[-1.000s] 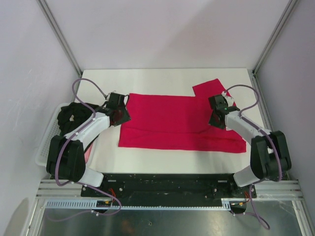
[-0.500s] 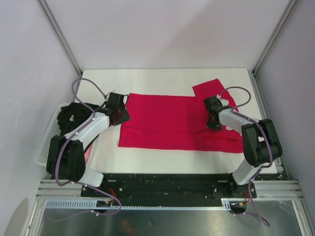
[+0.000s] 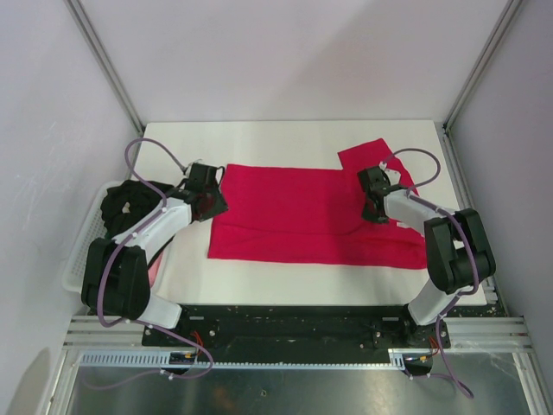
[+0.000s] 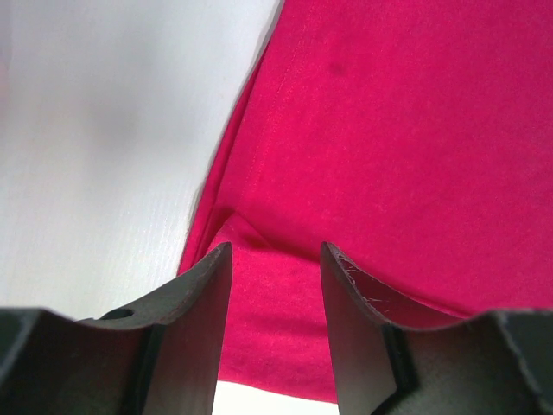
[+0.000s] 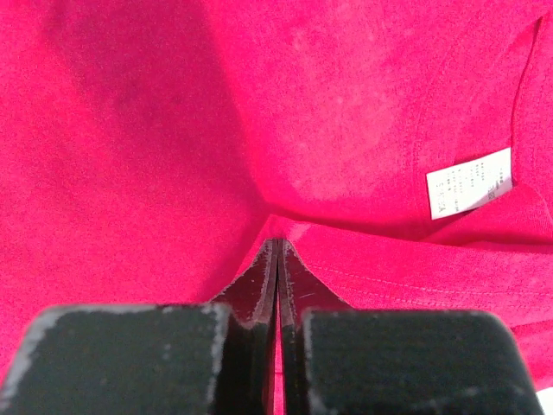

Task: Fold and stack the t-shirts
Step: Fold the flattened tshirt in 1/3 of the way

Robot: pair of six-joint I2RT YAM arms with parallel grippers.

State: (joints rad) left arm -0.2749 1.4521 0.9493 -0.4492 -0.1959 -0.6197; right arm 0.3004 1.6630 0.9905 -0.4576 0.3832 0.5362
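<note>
T-shirts, three counted: one red t-shirt (image 3: 294, 216), one black t-shirt (image 3: 121, 207), one sliver of pink t-shirt (image 3: 155, 270). Top view: red one lies flat across the middle of the white table (image 3: 259, 138), near long edge doubled over into a band, one sleeve (image 3: 367, 154) poking out at the far right corner. Black and pink sit bunched in the single white basket (image 3: 76, 259) off the table's left side, well apart from the red. Left gripper (image 3: 210, 194) at the red shirt's left edge, right gripper (image 3: 374, 210) on the cloth near its right end. Left wrist view: fingers stand apart astride the hemmed left edge, a small raised fold just ahead of the left finger; no pinch visible; bare table to the left. Right wrist view: fingers pressed together, a small tent of red cloth rising to their tips, read as a thin pinch of the shirt; one white care label (image 5: 469, 181) lies off to the right. Handling judgement: light, limp, not fragile, will sag and drag between holds, fairly grippy on the pads. Best taken at hems or doubled edges, both ends lifted together so the fold line stays straight; a single-layer pinch may slip or leave the under layer behind
</note>
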